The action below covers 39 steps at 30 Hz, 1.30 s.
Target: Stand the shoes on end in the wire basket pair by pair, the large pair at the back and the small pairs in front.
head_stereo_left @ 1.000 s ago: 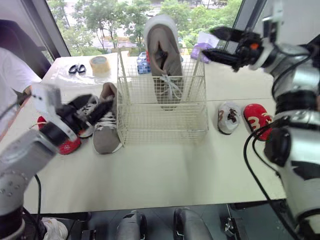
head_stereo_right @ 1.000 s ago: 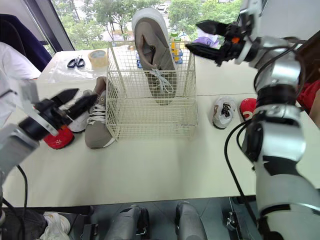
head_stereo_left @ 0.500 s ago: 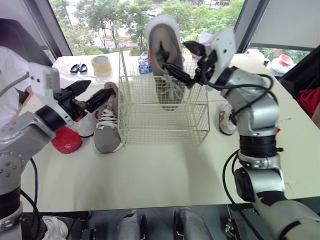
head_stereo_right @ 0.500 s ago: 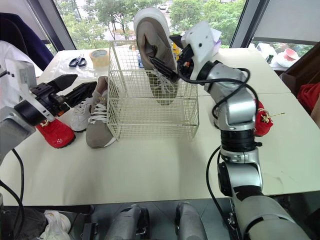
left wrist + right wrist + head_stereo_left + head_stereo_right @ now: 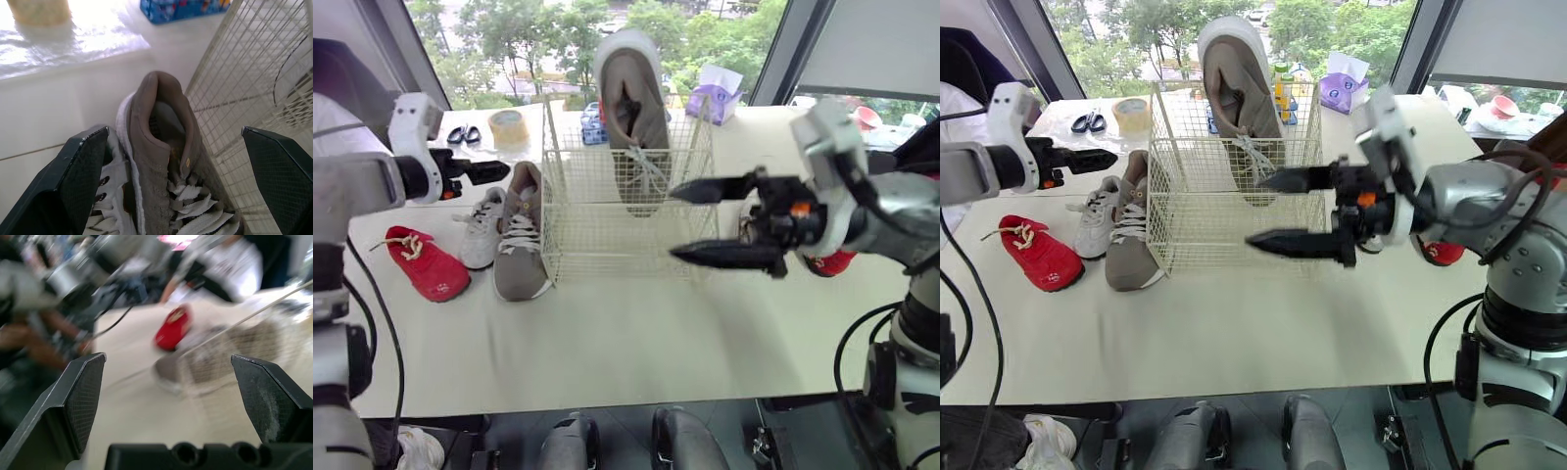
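**A:** How many shoes are in the wire basket?

**B:** Just 1. A large taupe shoe stands on end against the back wall, at upper centre. Its toe is down and its heel rises above the rim.

**A:** And its mate?

**B:** The second taupe shoe lies flat on the table, just left of the basket. A small white shoe lies right beside it. The left red shoe is farther out, toward the left edge.

**A:** What about the claws?

**B:** The left gripper is at upper left, close to the heel of the flat taupe shoe. Its 2 fingers are spread wide and grasp nothing. In the left wrist view that heel sits in the gap between them, and I can't tell whether either finger touches it. The right gripper hangs at centre right, in front of the basket's right half. It is also released and empty.

**A:** Anything else?

**B:** The right red shoe peeks out behind the right wrist. A tape roll and scissors lie at the far upper left.
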Each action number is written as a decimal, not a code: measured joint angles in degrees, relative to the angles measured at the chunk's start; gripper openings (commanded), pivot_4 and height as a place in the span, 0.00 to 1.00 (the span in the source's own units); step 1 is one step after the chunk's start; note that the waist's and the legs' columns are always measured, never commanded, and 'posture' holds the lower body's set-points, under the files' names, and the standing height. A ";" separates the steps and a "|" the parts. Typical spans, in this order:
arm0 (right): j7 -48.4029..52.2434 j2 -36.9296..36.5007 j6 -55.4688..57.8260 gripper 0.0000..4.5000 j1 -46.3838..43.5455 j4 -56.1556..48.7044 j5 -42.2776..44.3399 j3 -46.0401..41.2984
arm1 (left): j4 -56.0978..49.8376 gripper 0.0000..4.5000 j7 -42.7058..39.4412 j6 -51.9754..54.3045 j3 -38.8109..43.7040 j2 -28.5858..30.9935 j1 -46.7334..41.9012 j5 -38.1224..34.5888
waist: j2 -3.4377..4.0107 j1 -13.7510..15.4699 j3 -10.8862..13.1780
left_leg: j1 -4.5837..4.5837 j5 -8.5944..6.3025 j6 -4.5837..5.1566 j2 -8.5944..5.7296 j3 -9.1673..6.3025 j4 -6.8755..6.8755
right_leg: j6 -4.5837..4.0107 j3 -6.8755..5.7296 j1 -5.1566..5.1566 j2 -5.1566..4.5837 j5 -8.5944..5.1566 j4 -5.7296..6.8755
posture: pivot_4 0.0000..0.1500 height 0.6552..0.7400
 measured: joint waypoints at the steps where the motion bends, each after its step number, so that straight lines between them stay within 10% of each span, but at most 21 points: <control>1: -0.59 -0.29 -0.37 0.98 0.30 -0.30 -0.21 1.30 | 4.33 1.00 -2.88 -1.82 -2.83 -0.88 -2.64 3.55 | 0.00 0.08 0.00 | -0.02 0.00 0.00 -0.01 0.01 0.00 | 0.00 0.00 -0.03 0.00 0.00 0.00 | 1.00 1.00; 11: -9.02 -1.28 -4.80 0.98 3.80 -3.26 -2.01 3.73 | 42.87 1.00 -16.44 -20.48 -11.90 -17.05 -17.40 25.65 | -0.18 1.43 0.08 | -0.18 -0.11 0.19 -0.03 0.16 0.13 | 0.01 0.06 -0.11 -0.06 0.00 -0.08 | 1.00 1.00; 21: -15.20 -1.31 -6.47 1.00 5.86 -3.48 -1.39 2.44 | 51.64 0.03 -16.59 -29.51 -10.01 -22.00 -21.38 37.58 | -0.23 1.50 0.06 | -0.18 -0.16 0.29 0.02 0.11 0.14 | 0.02 0.05 -0.09 -0.14 0.00 -0.07 | 1.00 1.00; 39: -14.34 -3.55 -11.22 1.00 6.07 1.31 -0.74 1.36 | 36.69 0.01 -10.46 -20.79 11.38 -8.75 -29.69 31.55 | -0.66 1.12 0.31 | -0.68 -0.16 0.30 0.05 0.04 0.32 | 0.07 -0.02 -0.48 -0.15 0.01 0.01 | 1.00 1.00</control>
